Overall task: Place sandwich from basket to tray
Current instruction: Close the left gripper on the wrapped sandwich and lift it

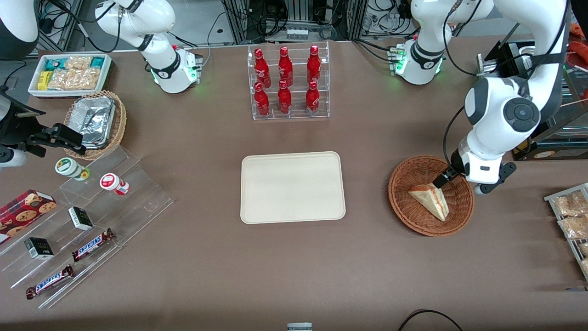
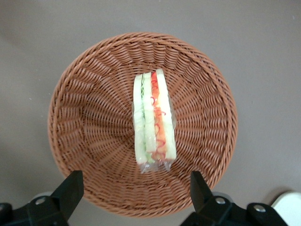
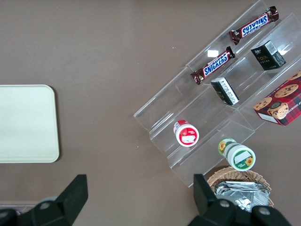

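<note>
The sandwich (image 1: 431, 200), a wrapped white-bread wedge with red, orange and green layers, lies in the round reddish-brown wicker basket (image 1: 404, 209). In the left wrist view the sandwich (image 2: 153, 120) lies edge-up in the middle of the basket (image 2: 89, 117). My left gripper (image 1: 449, 176) hangs above the basket; its fingers (image 2: 70, 188) are spread wide and hold nothing, with the gripper (image 2: 135, 187) clear of the sandwich. The cream tray (image 1: 292, 187) lies flat at the table's middle, bare.
A clear rack of red bottles (image 1: 288, 82) stands farther from the front camera than the tray. A wire rack of bagged snacks (image 1: 572, 220) is at the working arm's end. Clear stepped shelves with snack bars (image 1: 92, 216) and a tan basket of foil trays (image 1: 94, 122) lie toward the parked arm's end.
</note>
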You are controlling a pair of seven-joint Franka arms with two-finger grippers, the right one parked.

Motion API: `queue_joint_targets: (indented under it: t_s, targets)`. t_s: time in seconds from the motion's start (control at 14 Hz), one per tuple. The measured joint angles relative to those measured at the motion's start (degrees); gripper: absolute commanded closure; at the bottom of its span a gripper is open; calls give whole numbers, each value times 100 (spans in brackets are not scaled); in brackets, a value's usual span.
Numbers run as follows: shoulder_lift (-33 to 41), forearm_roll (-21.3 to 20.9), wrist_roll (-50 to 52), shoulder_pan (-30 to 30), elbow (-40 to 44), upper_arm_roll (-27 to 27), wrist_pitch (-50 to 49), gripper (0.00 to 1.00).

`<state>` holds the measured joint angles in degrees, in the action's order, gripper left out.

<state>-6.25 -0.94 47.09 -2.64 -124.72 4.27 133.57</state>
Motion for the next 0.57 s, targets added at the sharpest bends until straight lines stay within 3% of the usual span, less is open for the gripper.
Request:
queue_joint_targets:
  t_s: [0.57]
  targets:
    - [-606, -7, 232, -2, -31, 118, 461, 0]
